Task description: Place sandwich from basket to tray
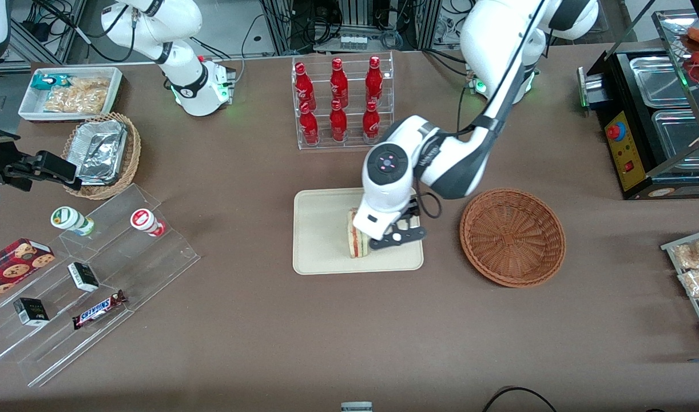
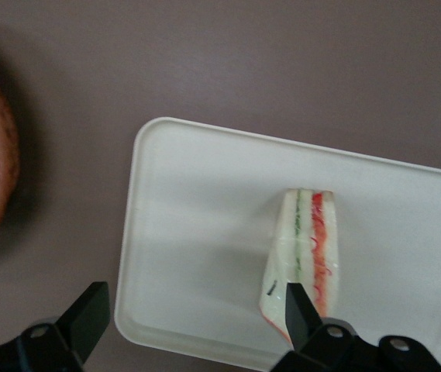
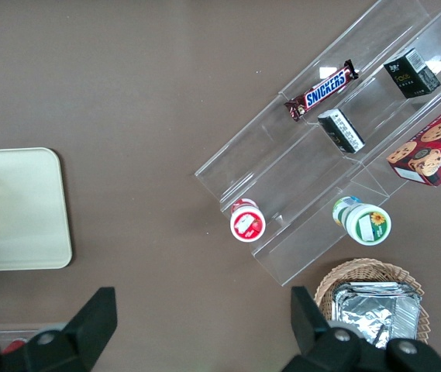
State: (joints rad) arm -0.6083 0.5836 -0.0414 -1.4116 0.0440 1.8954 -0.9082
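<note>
Already the sandwich (image 2: 307,249) lies on the tray (image 2: 189,232), apart from the basket (image 1: 512,236), which holds nothing that shows. What any coming move turns on is how the wedge sits against the gripper (image 2: 193,310): in the wrist view the sandwich shows right by one of the fingertips (image 2: 298,302), its nearer end under or beside that tip, while the other finger stands well off over the tray's rim. Contact between tip and wrapper cannot be told for certain.

The wedge's long axis runs away from the fingers, roughly square to the line between them, with its red and green filling stripes following that same direction.

The jaws stand wide apart — far wider than the sandwich — and nothing is clasped between them. From the front the gripper (image 1: 396,232) hangs over the tray and the sandwich (image 1: 355,234).

I judge the placing essentially done — what remains seems to be only moving the gripper away.
</note>
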